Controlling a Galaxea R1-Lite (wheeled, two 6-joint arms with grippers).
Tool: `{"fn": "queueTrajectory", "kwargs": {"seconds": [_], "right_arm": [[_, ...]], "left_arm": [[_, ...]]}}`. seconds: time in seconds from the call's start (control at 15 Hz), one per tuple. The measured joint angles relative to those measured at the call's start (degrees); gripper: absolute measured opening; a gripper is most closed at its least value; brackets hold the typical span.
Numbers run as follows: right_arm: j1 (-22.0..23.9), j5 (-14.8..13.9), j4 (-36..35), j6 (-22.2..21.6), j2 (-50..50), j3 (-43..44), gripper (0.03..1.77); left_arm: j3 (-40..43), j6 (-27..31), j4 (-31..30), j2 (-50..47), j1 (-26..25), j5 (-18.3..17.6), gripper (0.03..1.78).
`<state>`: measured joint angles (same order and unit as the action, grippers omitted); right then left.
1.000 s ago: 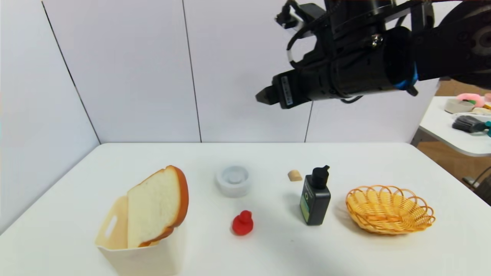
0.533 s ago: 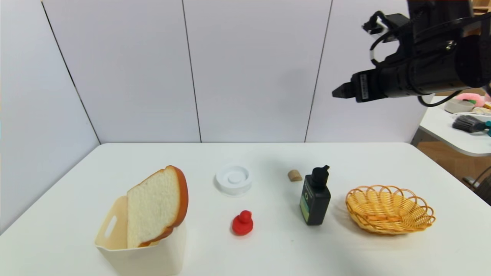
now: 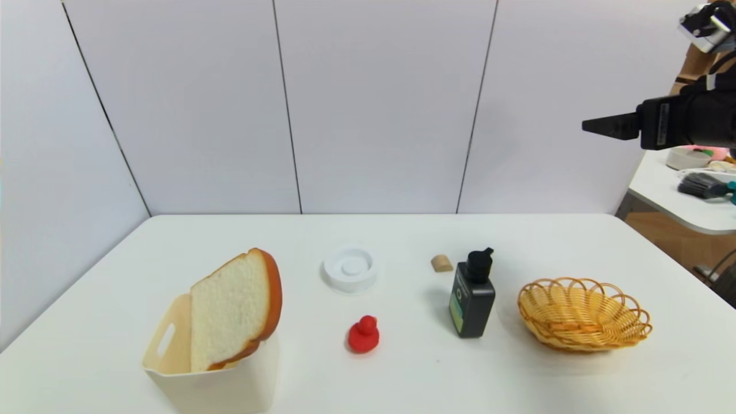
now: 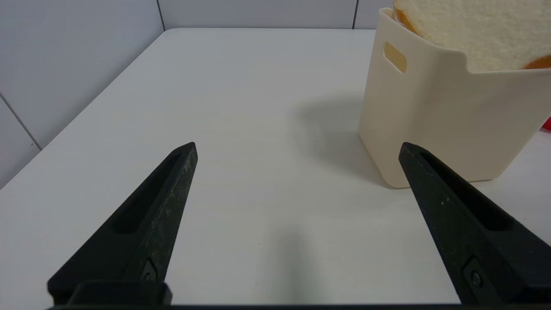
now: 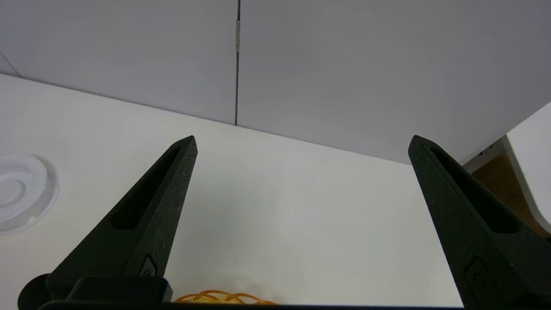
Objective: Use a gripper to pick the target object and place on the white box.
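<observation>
The black, pointed-fingered right gripper (image 5: 302, 137) hangs spread and empty; the thick, orange-crusted white bread slice (image 3: 233, 310) leans in the cream-white plastic bin (image 3: 241, 386). Its 1 overhanging end could tip it out if bumped.

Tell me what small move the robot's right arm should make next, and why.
Probably just draw the right gripper a little farther out to the robot's right and leave it empty: the slice of toast bread already leans inside the cream-white plastic bin, and that gripper hangs open in the air, well away from it, so nothing seems left to grasp.
</observation>
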<state>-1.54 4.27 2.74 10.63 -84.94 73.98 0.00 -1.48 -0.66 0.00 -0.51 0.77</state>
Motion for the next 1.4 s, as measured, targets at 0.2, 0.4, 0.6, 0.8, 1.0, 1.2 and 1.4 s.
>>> {"fn": "queueTrajectory", "kwargs": {"seconds": [0.2, 0.4, 0.6, 0.8, 1.0, 1.2, 1.4], "right_arm": [[1.65, 1.35, -11.42, 0.45, 7.16, -12.8, 1.69], [2.9, 2.29, -19.19, -0.3, 16.64, -24.19, 1.69], [4.73, 2.67, -20.26, -2.89, 26.98, -32.84, 1.69], [6.41, 3.52, -20.47, -3.85, 37.4, -40.41, 1.69], [7.66, 5.21, -20.76, -3.88, 47.58, -49.18, 1.69], [7.81, 5.64, -20.96, -3.61, 57.49, -58.81, 1.69], [7.75, 5.42, -23.8, -2.95, 65.16, -68.95, 1.69]], "left_arm": [[0.0, 0.02, -0.02, 0.0, 0.0, -0.02, 1.69], [0.0, 0.0, 0.0, 0.0, 0.0, -0.02, 1.69], [0.0, 0.0, -0.02, 0.0, 0.0, -0.02, 1.69], [0.0, 0.02, -0.02, 0.0, 0.0, 0.0, 1.69], [0.0, 0.02, -0.02, 0.0, 0.0, -0.02, 1.69], [0.0, 0.02, -0.02, 0.0, 0.0, -0.02, 1.69], [0.0, 0.02, -0.02, 0.0, 0.0, -0.02, 1.69]]}}
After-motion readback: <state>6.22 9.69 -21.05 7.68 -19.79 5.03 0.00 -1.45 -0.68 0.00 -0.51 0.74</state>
